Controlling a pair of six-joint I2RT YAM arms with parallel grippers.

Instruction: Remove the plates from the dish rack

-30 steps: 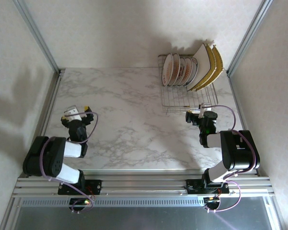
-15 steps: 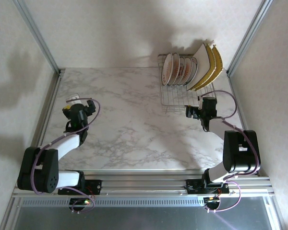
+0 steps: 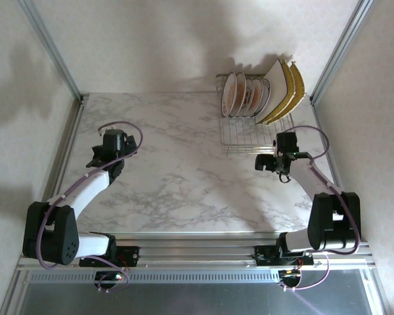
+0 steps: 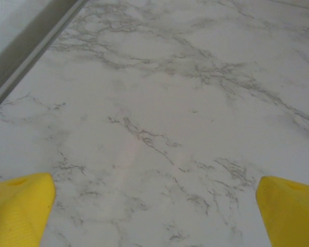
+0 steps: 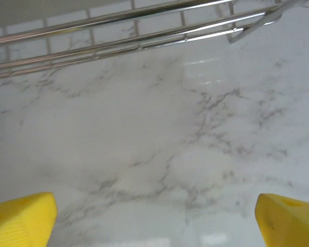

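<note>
The dish rack (image 3: 256, 128), a silver wire basket, stands at the far right of the marble table. Several round white plates (image 3: 243, 95) with patterned rims stand upright in its left part. Larger square plates (image 3: 284, 88), white and mustard-yellow, lean in its right part. My right gripper (image 3: 287, 140) is just in front of the rack's near edge, open and empty. In the right wrist view the rack's wires (image 5: 185, 37) run above the open gripper (image 5: 154, 216). My left gripper (image 3: 111, 139) is over the left of the table. It is open over bare marble (image 4: 154, 211).
Metal frame posts (image 3: 52, 52) rise at the table's back corners, and a rail (image 4: 31, 46) runs along its left edge. The marble tabletop (image 3: 177, 157) lies between the two arms. White walls enclose the cell.
Both arms have stretched away from their bases. The left gripper moved farther up the table's left side, and the right gripper moved slightly back from the rack's front edge. Both stayed open.
</note>
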